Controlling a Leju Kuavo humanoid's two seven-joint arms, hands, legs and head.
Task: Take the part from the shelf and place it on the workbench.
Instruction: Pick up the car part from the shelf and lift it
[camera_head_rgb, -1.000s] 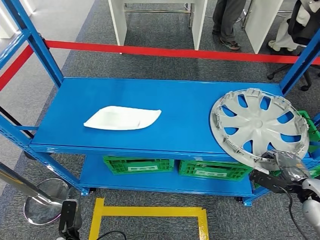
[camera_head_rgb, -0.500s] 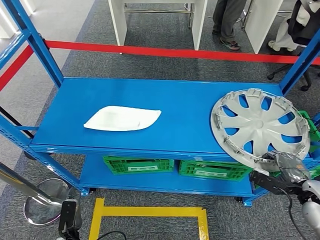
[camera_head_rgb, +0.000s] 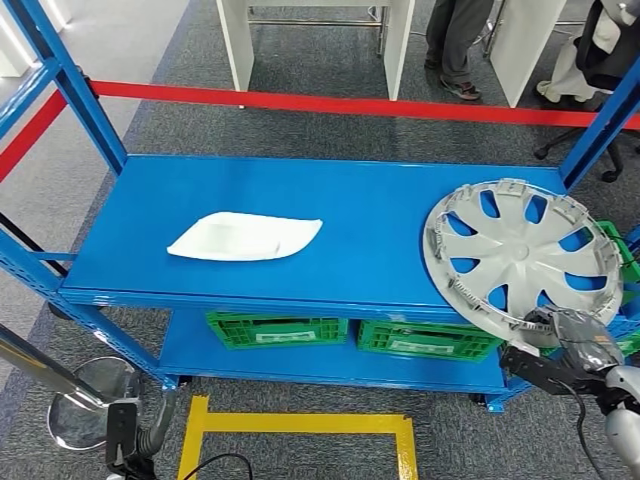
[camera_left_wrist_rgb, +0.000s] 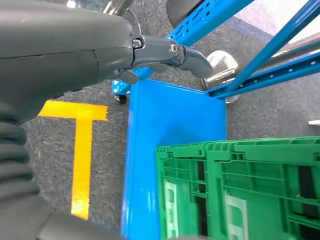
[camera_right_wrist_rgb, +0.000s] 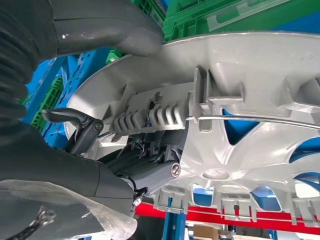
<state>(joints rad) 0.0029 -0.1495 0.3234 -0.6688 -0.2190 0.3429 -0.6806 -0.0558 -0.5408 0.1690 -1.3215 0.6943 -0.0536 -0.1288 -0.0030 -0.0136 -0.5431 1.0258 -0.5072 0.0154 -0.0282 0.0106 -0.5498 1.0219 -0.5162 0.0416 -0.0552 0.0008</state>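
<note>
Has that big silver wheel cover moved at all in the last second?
Yes, slightly. The wheel cover, held at its near rim by the right hand, has slid rightward along the blue shelf, farther from the white part.

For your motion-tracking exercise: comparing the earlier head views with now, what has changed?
The right hand, gripping the hubcap by its near rim, has drawn it slightly rightward. The left hand has shifted left. The white part and green crates stayed put.

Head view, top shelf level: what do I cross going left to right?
Left blue upright → white part → bare blue shelf → silver hubcap, held at its near edge by the right hand.
</note>
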